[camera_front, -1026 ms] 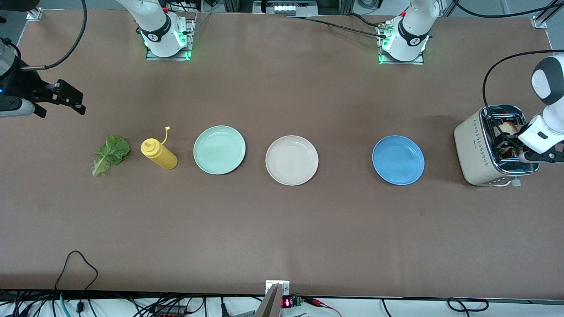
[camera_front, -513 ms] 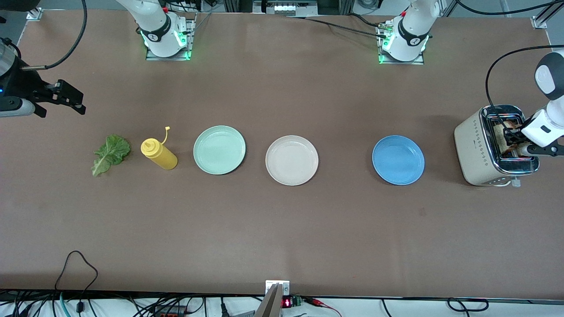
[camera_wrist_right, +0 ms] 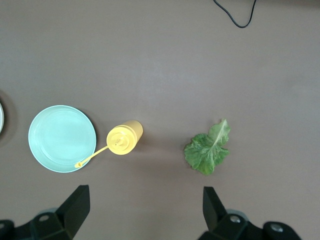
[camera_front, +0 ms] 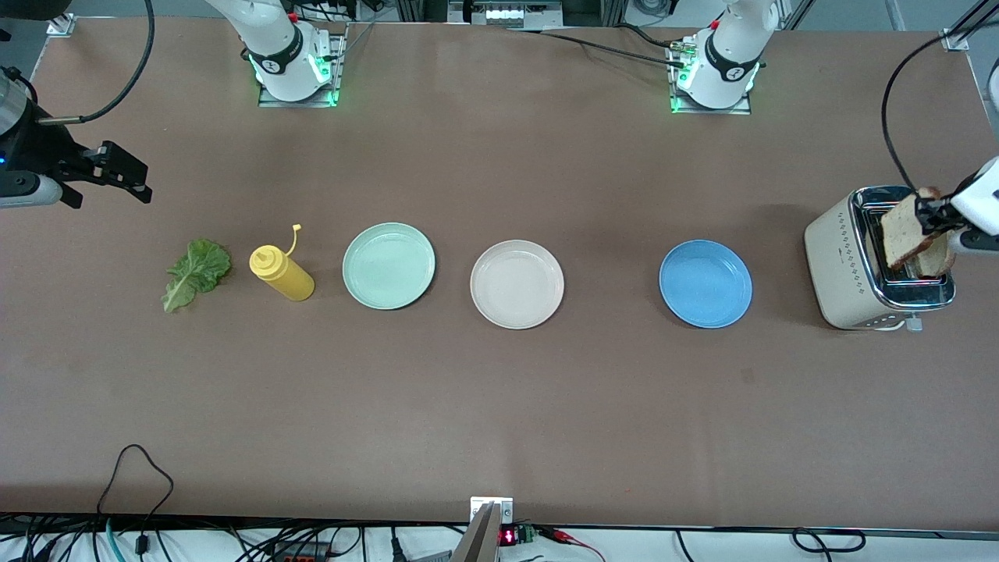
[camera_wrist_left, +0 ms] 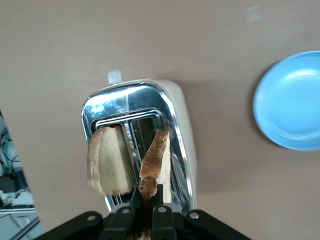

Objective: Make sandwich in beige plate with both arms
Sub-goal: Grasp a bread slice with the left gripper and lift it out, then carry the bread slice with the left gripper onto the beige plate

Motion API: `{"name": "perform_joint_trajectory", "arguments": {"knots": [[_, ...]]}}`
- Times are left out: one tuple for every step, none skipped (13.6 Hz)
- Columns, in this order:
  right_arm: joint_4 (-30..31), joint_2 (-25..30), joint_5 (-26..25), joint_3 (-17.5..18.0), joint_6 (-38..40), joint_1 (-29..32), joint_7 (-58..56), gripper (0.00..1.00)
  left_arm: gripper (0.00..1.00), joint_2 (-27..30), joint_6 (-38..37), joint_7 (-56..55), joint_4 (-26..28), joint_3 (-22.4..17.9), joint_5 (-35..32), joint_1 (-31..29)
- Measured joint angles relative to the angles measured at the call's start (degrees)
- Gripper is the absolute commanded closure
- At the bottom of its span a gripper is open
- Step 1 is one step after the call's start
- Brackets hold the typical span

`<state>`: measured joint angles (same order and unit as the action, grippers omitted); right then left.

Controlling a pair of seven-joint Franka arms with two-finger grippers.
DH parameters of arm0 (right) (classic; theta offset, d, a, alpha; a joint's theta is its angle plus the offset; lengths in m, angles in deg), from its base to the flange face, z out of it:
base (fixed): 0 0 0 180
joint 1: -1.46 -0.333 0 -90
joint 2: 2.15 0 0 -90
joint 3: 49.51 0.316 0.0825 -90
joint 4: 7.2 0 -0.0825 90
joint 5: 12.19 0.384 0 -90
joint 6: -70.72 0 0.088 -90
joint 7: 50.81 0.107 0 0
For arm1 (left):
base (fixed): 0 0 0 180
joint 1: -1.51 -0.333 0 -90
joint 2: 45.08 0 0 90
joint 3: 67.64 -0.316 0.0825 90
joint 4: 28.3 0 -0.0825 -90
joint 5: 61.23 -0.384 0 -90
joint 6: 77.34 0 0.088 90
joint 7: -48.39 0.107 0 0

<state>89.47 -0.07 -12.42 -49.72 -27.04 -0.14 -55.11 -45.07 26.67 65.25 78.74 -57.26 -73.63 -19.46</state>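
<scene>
at right of the frame, the left tool (camera_front: 930, 212) is pinching a toast slice (camera_front: 905, 232) over the toaster (camera_front: 839, 265); the beige plate (camera_front: 517, 283) is lying mid-frame (right tool (camera_front: 117, 173) is waiting wide).

Your right gripper (camera_wrist_right: 145, 210) hangs above the brown table (camera_wrist_right: 160, 65) with its fingers (camera_wrist_right: 75, 210) spread wide and nothing between them. Set a clock on the yellow squeeze bottle (camera_wrist_right: 125, 139), six o'clock toward the gripper. The mint-green plate (camera_wrist_right: 62, 138) sits at nine, just beside the bottle, and the bottle's cap strap (camera_wrist_right: 92, 157) reaches out over its rim at about eight. The lettuce leaf (camera_wrist_right: 207, 148) lies flat at three, apart from the bottle. A loop of black cable (camera_wrist_right: 239, 19) lies at about one.
</scene>
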Motion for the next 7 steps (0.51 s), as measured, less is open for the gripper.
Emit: {"name": "perform_joint_trajectory", "arguments": {"knots": [[0.0, 0.0, 0.0, 0.0, 0.0, 0.0, 0.0, 0.0, 0.99, 0.3, -4.3, 0.0, -3.5, 2.6, 0.0, 0.1], [0.0, 0.0, 0.0, 0.0, 0.0, 0.0, 0.0, 0.0, 0.99, 0.2, -7.7, 0.0, -6.5, 5.3, 0.0, 0.2], [0.0, 0.0, 0.0, 0.0, 0.0, 0.0, 0.0, 0.0, 0.99, 0.0, -10.7, -0.2, -8.6, 8.2, 0.1, 0.2], [0.0, 0.0, 0.0, 0.0, 0.0, 0.0, 0.0, 0.0, 0.99, -0.5, -12.7, -1.1, -9.7, 11.1, 0.5, 0.3], [-0.1, 0.1, 0.0, 0.0, 0.0, 0.0, 0.0, 0.0, 0.99, -1.4, -13.6, -3.1, -10.1, 13.9, 2.1, 0.4], [-0.1, 0.1, 0.0, 0.0, 0.0, 0.0, 0.0, 0.0, 0.99, -3.1, -13.9, -6.3, -10.0, 16.7, 5.1, 0.6], [-0.1, 0.1, 0.0, 0.0, 0.0, 0.0, 0.0, 0.0, 0.99, -5.4, -13.9, -10.4, -10.0, 19.4, 9.1, 0.9]]}}
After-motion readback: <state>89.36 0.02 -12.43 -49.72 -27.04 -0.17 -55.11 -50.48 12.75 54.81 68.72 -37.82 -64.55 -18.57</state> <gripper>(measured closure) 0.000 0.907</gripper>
